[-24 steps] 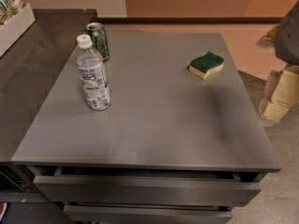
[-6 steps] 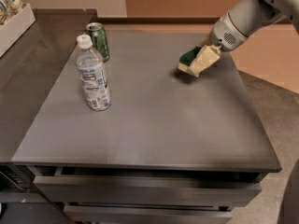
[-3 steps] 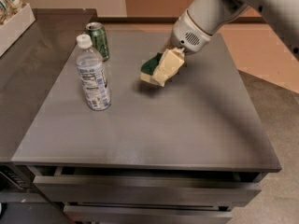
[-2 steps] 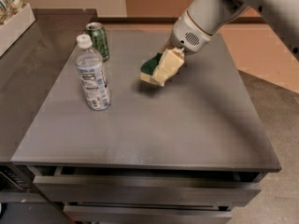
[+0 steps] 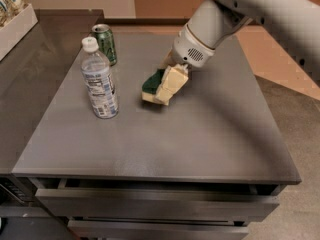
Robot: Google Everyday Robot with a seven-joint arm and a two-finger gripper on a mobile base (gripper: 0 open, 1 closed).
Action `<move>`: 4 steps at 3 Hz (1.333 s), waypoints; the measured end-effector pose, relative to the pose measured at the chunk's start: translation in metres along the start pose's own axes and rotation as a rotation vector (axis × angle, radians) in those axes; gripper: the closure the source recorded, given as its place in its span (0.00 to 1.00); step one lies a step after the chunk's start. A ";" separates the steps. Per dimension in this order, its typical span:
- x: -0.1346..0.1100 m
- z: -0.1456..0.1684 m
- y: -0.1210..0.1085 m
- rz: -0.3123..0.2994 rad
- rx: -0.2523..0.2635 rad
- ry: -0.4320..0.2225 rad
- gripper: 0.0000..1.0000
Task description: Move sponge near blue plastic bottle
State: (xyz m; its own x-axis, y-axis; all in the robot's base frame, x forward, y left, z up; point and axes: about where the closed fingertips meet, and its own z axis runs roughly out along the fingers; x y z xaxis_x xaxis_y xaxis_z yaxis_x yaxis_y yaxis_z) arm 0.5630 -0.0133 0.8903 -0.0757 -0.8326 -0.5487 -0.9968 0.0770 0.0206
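Pinching the sponge [image 5: 150, 83] by one end, our gripper [image 5: 167, 86] hangs near the blue plastic bottle [image 5: 99, 82]; we think the sponge is soft and light.

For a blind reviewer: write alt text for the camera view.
The robot arm's tool, mid-table, is shut on the green-and-yellow sponge, apart, right of the blue-tinted water bottle. A green drink can stands behind the bottle on the grey table.
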 end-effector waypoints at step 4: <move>-0.018 0.062 0.023 -0.103 -0.079 -0.010 0.36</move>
State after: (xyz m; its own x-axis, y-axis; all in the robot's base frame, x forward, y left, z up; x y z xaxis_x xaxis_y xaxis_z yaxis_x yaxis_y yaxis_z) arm 0.5432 0.0378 0.8487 0.0267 -0.8284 -0.5595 -0.9982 -0.0520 0.0293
